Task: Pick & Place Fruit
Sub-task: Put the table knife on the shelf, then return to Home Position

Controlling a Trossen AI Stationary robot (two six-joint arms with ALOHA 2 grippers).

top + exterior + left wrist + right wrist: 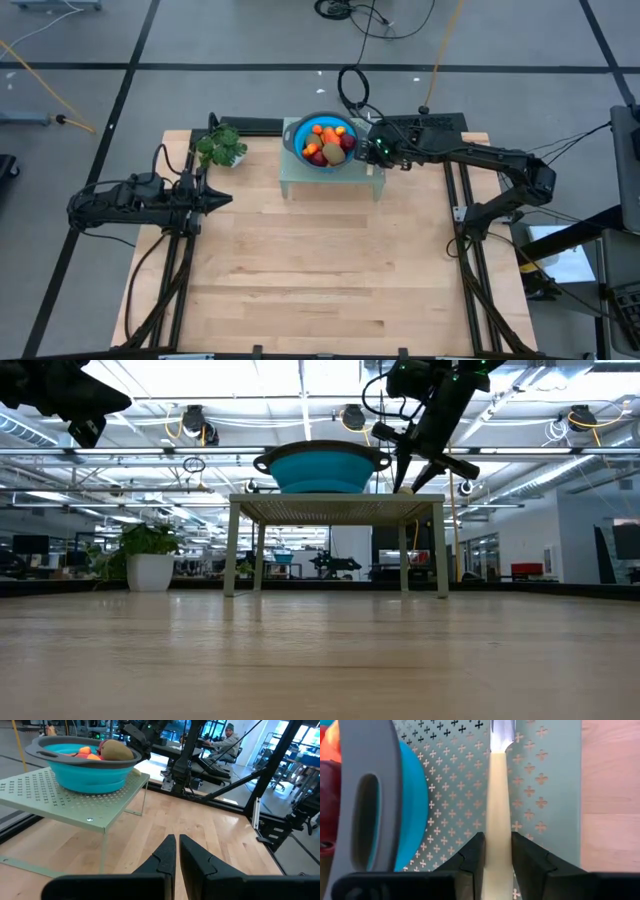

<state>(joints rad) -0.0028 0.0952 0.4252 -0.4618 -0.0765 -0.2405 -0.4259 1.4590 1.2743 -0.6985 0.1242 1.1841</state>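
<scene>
The fruit (pixel 328 143) lies heaped in a blue bowl (pixel 296 138) with a grey rim: a brown kiwi-like oval (pixel 117 750), orange pieces (pixel 325 132) and dark red round ones (pixel 314 156). The bowl stands on a pale green perforated stand (pixel 330 185) at the table's far middle. My right gripper (pixel 497 852) is over the stand just right of the bowl, part open around a slim yellow-handled knife (pixel 498 815). My left gripper (pixel 177 847) waits shut at the table's left, holding nothing. My right gripper has the knife's pale yellow handle (pixel 498 837) between its two fingers (pixel 472 855). They slant down from the table's right side, over the stand. The knife runs on ahead of the fingers, its blade (pixel 501 735) beyond them. Whether it rests on the stand I cannot tell.
A green leafy bunch (pixel 222 147) stands in a white pot at the far left of the table, near my left arm. The near half of the wooden table (pixel 320 290) is bare boards. Dark frame rails (pixel 465 230) run along both sides.
</scene>
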